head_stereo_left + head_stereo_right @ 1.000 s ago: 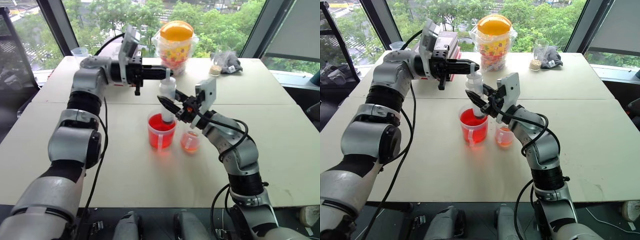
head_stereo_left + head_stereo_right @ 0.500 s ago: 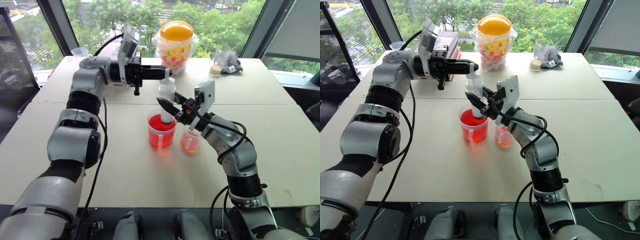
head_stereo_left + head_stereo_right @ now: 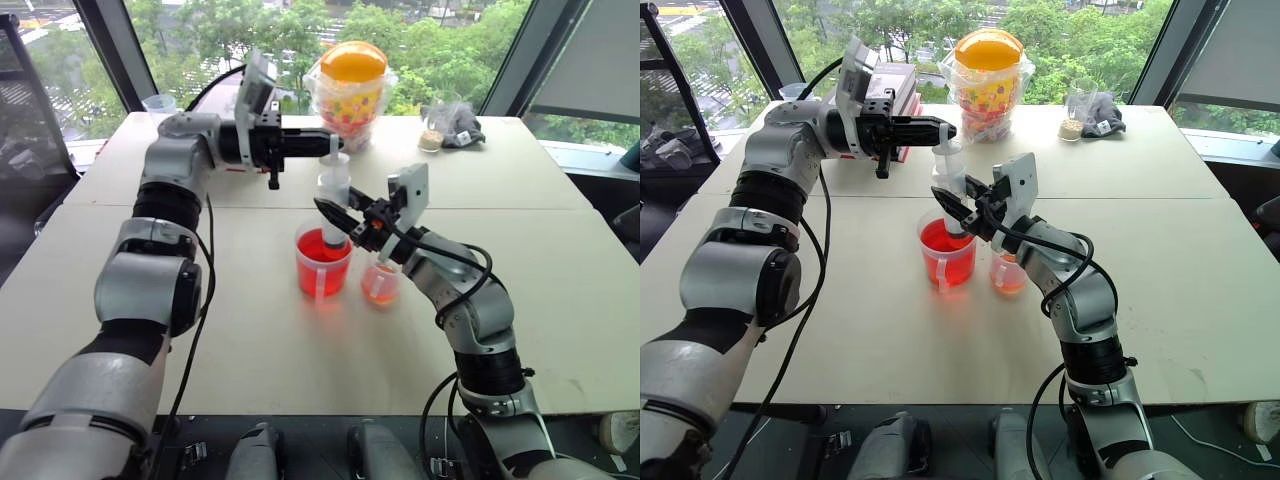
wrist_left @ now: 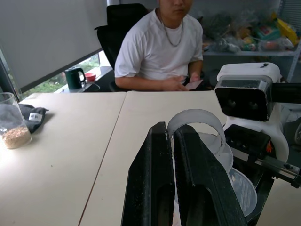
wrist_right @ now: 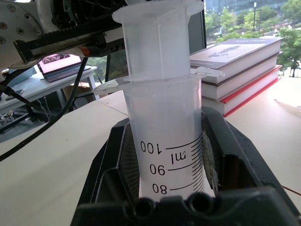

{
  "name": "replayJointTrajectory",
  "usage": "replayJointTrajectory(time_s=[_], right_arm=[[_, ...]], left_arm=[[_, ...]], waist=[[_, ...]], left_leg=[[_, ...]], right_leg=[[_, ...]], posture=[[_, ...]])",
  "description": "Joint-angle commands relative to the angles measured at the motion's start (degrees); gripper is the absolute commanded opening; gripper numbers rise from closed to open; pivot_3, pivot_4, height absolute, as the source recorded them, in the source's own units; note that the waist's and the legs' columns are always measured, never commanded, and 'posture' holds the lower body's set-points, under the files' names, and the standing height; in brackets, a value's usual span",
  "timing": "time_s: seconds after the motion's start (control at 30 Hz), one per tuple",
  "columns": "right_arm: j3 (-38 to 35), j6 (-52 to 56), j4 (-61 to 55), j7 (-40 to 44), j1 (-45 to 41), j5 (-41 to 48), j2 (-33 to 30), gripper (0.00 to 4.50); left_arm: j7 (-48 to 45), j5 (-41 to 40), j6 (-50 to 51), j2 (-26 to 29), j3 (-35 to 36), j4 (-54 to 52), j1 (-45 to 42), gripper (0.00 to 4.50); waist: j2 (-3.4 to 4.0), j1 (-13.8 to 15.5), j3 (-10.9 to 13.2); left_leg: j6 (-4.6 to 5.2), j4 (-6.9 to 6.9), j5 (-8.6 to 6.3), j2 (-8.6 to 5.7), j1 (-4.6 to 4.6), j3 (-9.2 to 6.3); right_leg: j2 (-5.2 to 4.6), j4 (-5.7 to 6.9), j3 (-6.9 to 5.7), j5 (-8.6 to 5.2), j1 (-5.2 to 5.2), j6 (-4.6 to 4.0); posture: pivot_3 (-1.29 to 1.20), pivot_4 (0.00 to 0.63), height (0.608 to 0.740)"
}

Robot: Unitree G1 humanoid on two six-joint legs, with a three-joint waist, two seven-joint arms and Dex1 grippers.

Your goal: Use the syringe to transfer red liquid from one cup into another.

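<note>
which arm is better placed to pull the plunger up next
Left. Its fingers are shut on the plunger top, above the syringe standing in the taller cup. The right gripper clamps the barrel, steadying it.

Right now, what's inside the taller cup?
Red liquid fills the taller cup, and the syringe stands in it. The syringe's tip is covered by the liquid.

Soft, even daylight enters through the windows (image 3: 300, 30) at 12 o'clock, leaving the pale bench (image 3: 560, 260) bright with faint shadows; head views are sharp, while the right wrist view's foreground looks slightly soft
</note>
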Motion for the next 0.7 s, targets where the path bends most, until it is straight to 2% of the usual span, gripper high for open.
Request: replayJointTrajectory(time_s=[0.03,0.53,0.63,0.7], right_arm=[[3.0,0.2,-1.8,1.8,0.5,0.7,0.1,1.4],[2.8,0.2,-2.2,1.7,-0.6,0.8,0.1,1.4],[2.4,0.3,-2.5,1.5,-1.3,0.9,0.1,1.4],[1.9,0.4,-2.7,1.3,-2.1,1.2,0.0,1.4]], left_arm=[[3.4,-2.0,-1.7,0.9,3.9,-1.0,-4.3,0.03],[3.0,-1.8,-0.8,0.5,3.8,-2.0,-3.3,0.03],[2.3,-1.5,0.3,0.4,2.9,-3.2,-2.0,1.01],[1.8,-1.6,1.4,0.4,2.5,-4.2,-1.1,2.01]], waist=[[0.0,0.0,0.0],[0.0,0.0,0.0],[0.0,-0.1,0.0],[0.0,-0.1,0.0]], left_leg=[[0.0,0.0,0.0,0.0,0.0,0.0],[0.0,0.0,0.0,0.0,0.0,0.0],[0.0,0.0,0.0,0.0,0.0,0.0],[0.0,0.0,0.0,0.0,0.0,0.0]], right_leg=[[0.0,0.0,0.0,0.0,0.0,0.0],[0.0,0.0,0.0,0.0,0.0,0.0],[0.0,0.0,0.0,0.0,0.0,0.0],[0.0,0.0,0.0,0.0,0.0,0.0]], posture=[[0.0,0.15,0.74],[0.0,0.15,0.74],[0.0,0.15,0.74],[0.0,0.15,0.74]])
